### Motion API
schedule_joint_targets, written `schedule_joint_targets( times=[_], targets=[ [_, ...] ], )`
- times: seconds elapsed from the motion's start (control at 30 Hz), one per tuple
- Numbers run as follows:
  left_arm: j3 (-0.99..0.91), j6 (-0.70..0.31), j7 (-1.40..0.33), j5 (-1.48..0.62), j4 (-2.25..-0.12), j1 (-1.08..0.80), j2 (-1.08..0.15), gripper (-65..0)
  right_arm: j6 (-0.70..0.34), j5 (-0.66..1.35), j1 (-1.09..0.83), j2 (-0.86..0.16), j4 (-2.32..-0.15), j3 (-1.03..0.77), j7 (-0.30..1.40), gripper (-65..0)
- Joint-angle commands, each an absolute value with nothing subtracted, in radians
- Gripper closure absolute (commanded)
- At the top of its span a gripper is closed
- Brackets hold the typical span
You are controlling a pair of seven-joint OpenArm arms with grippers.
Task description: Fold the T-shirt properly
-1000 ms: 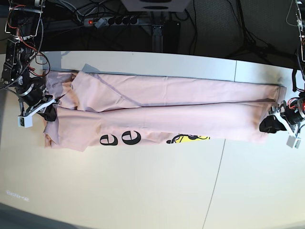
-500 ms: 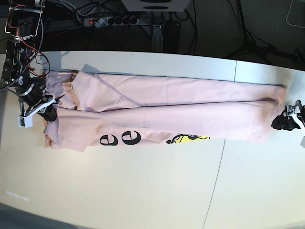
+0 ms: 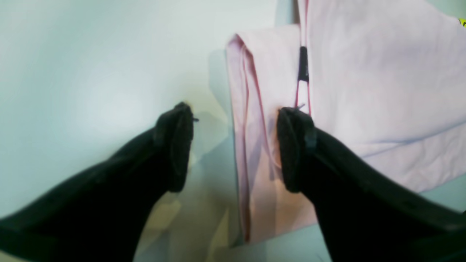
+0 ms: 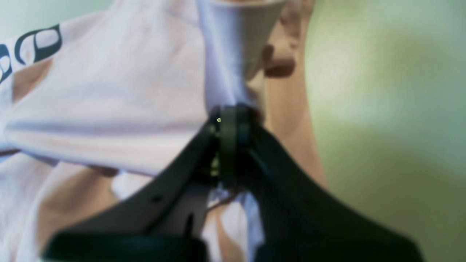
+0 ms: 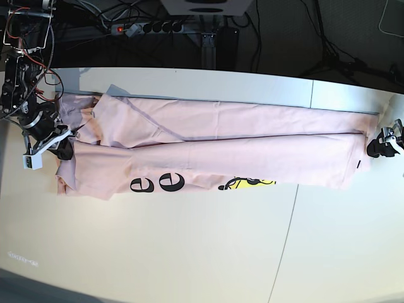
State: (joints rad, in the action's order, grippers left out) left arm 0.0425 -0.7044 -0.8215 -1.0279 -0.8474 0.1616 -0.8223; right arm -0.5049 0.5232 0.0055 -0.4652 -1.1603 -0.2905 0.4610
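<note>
Left wrist view: the left gripper (image 3: pixel 235 145) stands wide open with nothing between its black fingers (image 3: pixel 174 145). One finger hangs over the bare tabletop (image 3: pixel 91 72), the other over the folded edge of the T-shirt (image 3: pixel 364 80). A dark seam tag sits on the hem line just beyond that finger; no writing can be read on it. A speck of yellow shows at the far right corner.

Right wrist view: the right gripper (image 4: pixel 229 120) is closed, pinching a bunched fold of the T-shirt (image 4: pixel 120 109), which rises from the fingertips in a taut cone. At the upper left, black rounded letters are printed on the cloth, cut off by the edge and too partial to read.

Base view: the T-shirt (image 5: pixel 252 142) lies stretched as a long band across the tabletop (image 5: pixel 189 252), folded lengthwise. Along its near edge peek two black letters, "e e" (image 5: pixel 158 184), and beside them a yellow graphic (image 5: pixel 252 183). The right gripper (image 5: pixel 62 149) holds the left end of the shirt. The left gripper (image 5: pixel 377 146) is at the far right, just off the shirt's right end. A power strip (image 5: pixel 148 27) lies behind the tabletop.
</note>
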Motion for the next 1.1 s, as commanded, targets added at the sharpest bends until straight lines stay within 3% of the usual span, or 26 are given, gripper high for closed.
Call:
schedule_joint_targets(
  times=[0.0,0.3,0.83,1.07],
  targets=[
    [0.033,-0.698,-0.827,-1.044,-0.852,0.177,-0.85,-40.1,-0.571,0.498,0.008,-0.487,-1.163,-0.294,0.49,0.0],
    [0.033,-0.698,-1.033,-1.298,-0.852,0.181,-0.85,-40.1,-0.571,0.497,0.008,-0.487,-1.163,-0.294,0.49,0.0],
    [0.033,-0.698,-1.024,-1.298,-0.852,0.211,-0.856,-40.1,-0.571,0.508,0.008,-0.486,-1.163,-0.294,0.494,0.0],
    [0.033,-0.698,-0.912,-1.298,-0.852,0.211,-0.888,-40.1,-0.571,0.508,0.008,-0.486,-1.163,-0.294,0.501,0.0]
  ],
)
